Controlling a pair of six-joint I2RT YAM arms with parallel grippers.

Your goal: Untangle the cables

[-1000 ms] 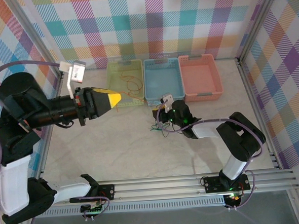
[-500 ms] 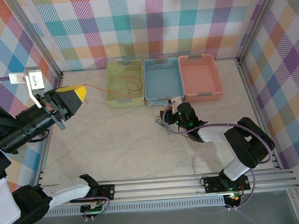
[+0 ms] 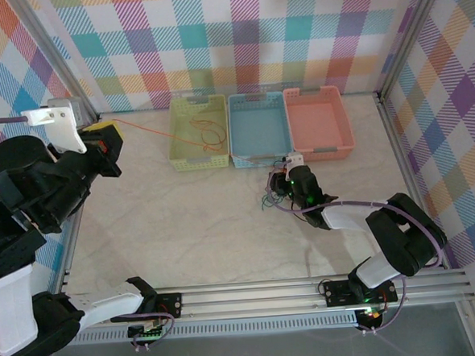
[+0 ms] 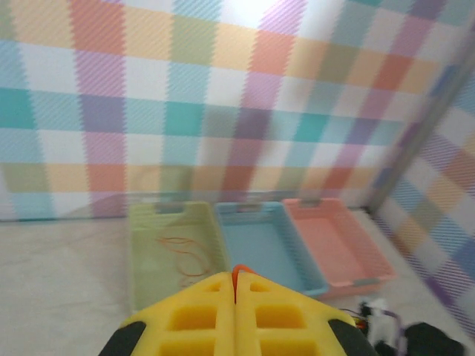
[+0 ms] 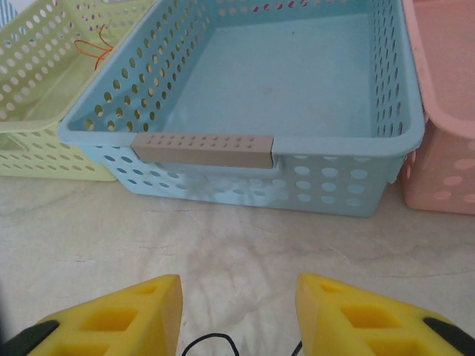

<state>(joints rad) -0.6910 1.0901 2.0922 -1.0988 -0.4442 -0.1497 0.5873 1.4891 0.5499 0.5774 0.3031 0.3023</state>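
Up left, left claw (image 3: 111,144) pinches orange cable (image 3: 142,128).

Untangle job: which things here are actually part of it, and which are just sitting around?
Job: orange cable, pinched in the shut left gripper; green and black tangle by the open right gripper.
Sitting around: green basket (orange loops inside), blue basket, pink basket.

Bare tabletop (image 3: 184,230) centre, baskets (image 3: 259,159) along back, orange cable (image 3: 142,128) strung left
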